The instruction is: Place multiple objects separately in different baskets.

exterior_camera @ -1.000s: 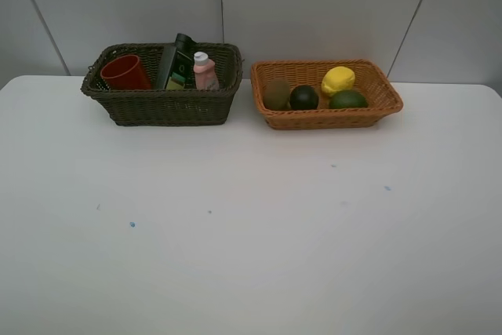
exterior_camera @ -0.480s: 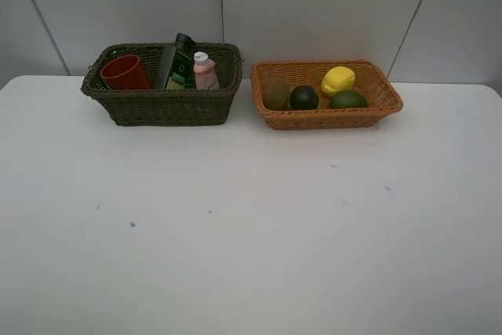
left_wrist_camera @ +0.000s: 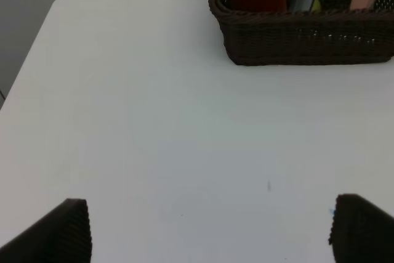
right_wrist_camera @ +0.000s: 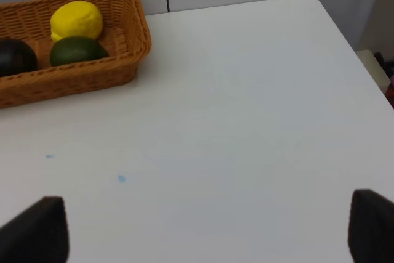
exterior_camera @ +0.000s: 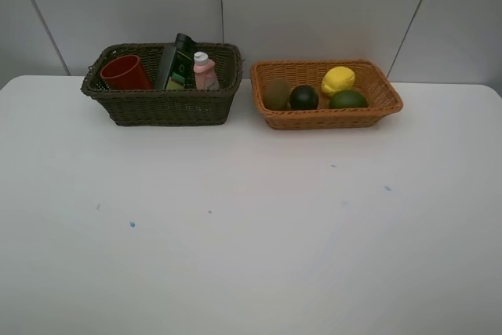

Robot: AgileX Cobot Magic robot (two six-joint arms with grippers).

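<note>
The dark olive-brown basket (exterior_camera: 161,103) stands at the back left, holding a red cup (exterior_camera: 125,73), a dark green bottle (exterior_camera: 176,62) and a pink bottle (exterior_camera: 205,71). Beside it the orange-tan basket (exterior_camera: 325,118) holds a brown kiwi (exterior_camera: 276,93), a blackish round fruit (exterior_camera: 303,97), a yellow lemon (exterior_camera: 338,81) and a green lime (exterior_camera: 347,100). Neither gripper shows in the high view. My left gripper (left_wrist_camera: 209,229) is open over bare table, well short of the dark basket (left_wrist_camera: 308,38). My right gripper (right_wrist_camera: 206,229) is open over bare table, away from the tan basket (right_wrist_camera: 80,75).
The white table (exterior_camera: 251,217) carries a few small blue specks (exterior_camera: 132,224). A grey panelled wall runs behind the baskets. The table's right corner and edge (right_wrist_camera: 345,41) show in the right wrist view.
</note>
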